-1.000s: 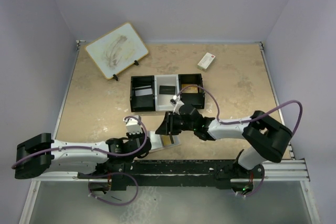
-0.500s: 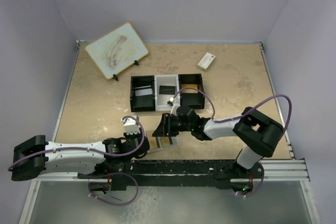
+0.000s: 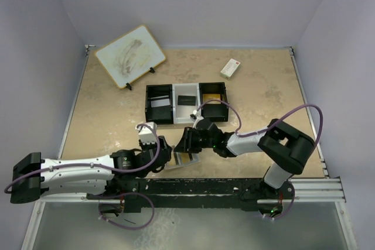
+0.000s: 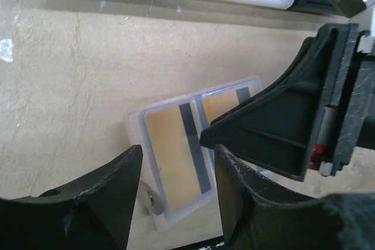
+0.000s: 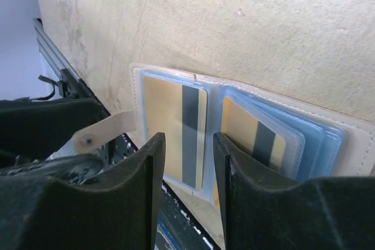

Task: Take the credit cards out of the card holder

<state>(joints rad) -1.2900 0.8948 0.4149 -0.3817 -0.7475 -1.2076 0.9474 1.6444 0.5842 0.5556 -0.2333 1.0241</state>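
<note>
The small cream bifold card holder (image 3: 186, 159) lies open on the beige worktop (image 3: 263, 98) near its front edge, with dark-striped tan cards (image 5: 173, 127) showing in pale blue sleeves (image 5: 316, 144). The left fingers (image 4: 111, 197) and right fingers (image 5: 117, 191) both stand parted above it, one pair from each side, gripping nothing.

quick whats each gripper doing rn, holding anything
Left gripper: open, holding nothing.
Right gripper: open over the spread card holder, gripping nothing.

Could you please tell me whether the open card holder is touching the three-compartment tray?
Apart. The top view shows a strip of bare table between the card holder and the tray.
</note>
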